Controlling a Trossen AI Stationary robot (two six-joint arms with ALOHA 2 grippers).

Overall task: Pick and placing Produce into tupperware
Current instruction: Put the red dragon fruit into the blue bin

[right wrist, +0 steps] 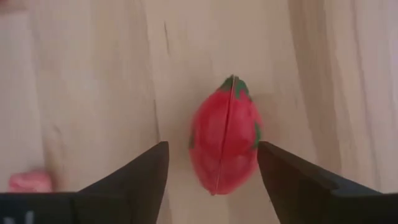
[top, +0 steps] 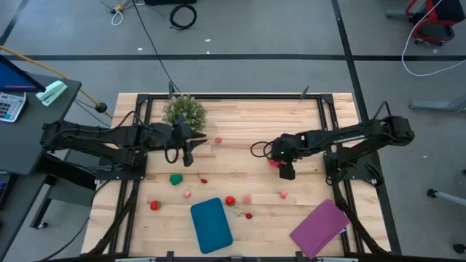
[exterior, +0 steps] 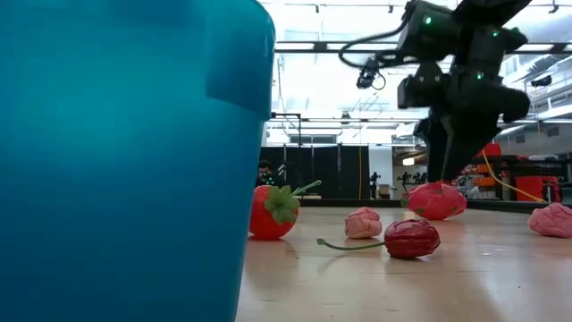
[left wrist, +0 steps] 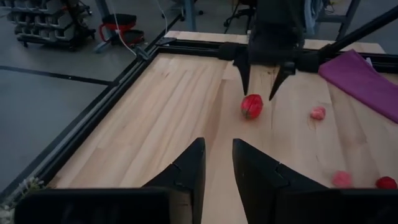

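The teal tupperware [top: 211,224] lies flat near the table's near edge and fills the left of the low view [exterior: 125,152]. The produce is scattered on the wood: a green piece [top: 176,178], a strawberry [exterior: 271,211], a dark red piece with a stem [exterior: 411,238], and pink pieces [exterior: 363,223]. My right gripper [right wrist: 212,146] is open, pointing down just above a red fruit [right wrist: 225,143] that rests on the table. Its fingers stand on either side of the fruit, apart from it. My left gripper [left wrist: 217,165] waits beside the potted plant, open by a narrow gap and holding nothing.
A bushy potted plant [top: 183,110] stands at the far side next to the left arm. A flat purple rectangle [top: 320,228] lies at the near right corner. Black frame rails [top: 331,124] run along the table's sides. Bare wood lies between the two grippers.
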